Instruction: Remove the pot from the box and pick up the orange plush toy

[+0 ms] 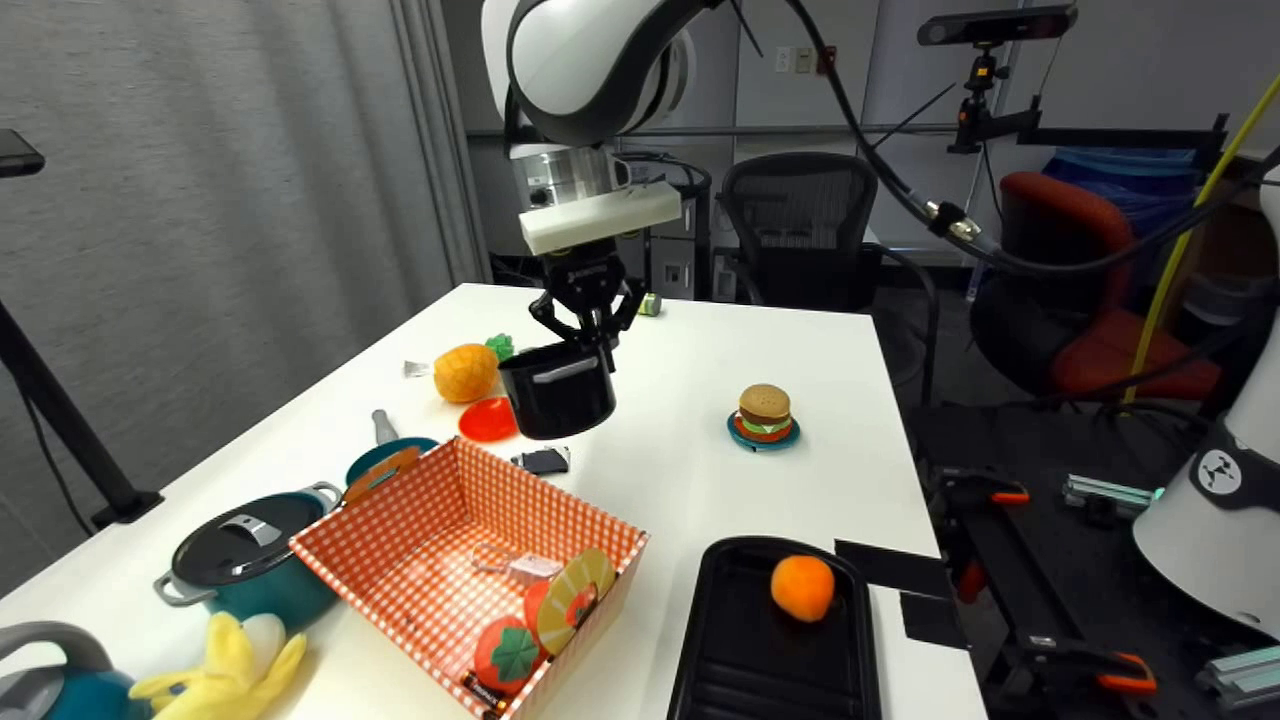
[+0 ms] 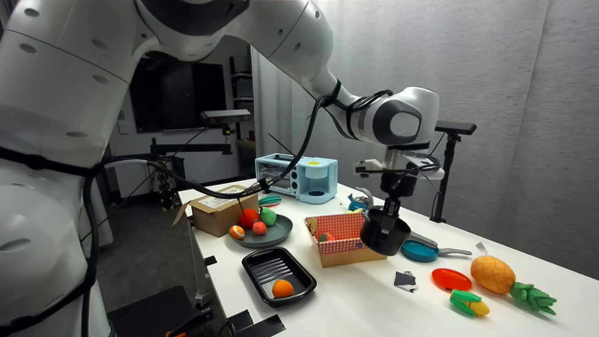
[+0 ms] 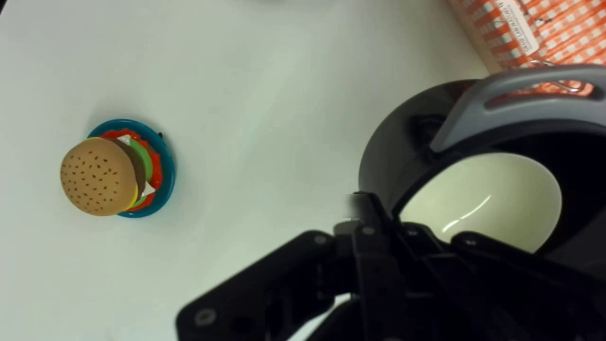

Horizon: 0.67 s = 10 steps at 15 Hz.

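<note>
The small black pot [image 1: 560,400] hangs in the air just beyond the far corner of the red checked box [image 1: 430,575]. My gripper [image 3: 388,215] is shut on the pot's wall, one finger outside and one inside; the pale inside shows in the wrist view. In an exterior view the pot [image 2: 374,234] appears in front of the box [image 2: 339,245]. Inside the box lie a red-orange toy with a green leaf [image 1: 497,650] and a yellowish round piece [image 1: 570,600]. A round orange toy [image 1: 802,588] rests in a black tray. Which one is the orange plush toy I cannot tell.
The black tray [image 1: 780,670] stands beside the box. A toy burger [image 1: 765,408] sits on a blue plate. A pineapple toy [image 2: 492,274], red plate [image 2: 451,279] and blue pan [image 2: 420,251] lie near the pot. A lidded teal pot [image 1: 262,550] adjoins the box.
</note>
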Each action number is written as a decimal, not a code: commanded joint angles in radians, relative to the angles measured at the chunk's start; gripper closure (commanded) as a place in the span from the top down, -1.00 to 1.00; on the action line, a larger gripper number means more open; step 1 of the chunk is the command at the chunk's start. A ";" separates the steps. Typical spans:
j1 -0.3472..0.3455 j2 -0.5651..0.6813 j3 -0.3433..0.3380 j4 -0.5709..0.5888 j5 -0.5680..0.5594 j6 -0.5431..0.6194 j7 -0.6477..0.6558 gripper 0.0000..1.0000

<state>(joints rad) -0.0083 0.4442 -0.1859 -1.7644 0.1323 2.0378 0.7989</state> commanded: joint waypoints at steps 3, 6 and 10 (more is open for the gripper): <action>-0.016 -0.030 -0.016 -0.118 -0.080 0.071 -0.006 -0.98; -0.021 -0.023 -0.031 -0.148 -0.124 0.093 -0.010 -0.98; -0.031 -0.013 -0.032 -0.182 -0.136 0.108 -0.033 -0.98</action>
<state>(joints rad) -0.0273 0.4459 -0.2227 -1.9062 0.0201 2.1094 0.7855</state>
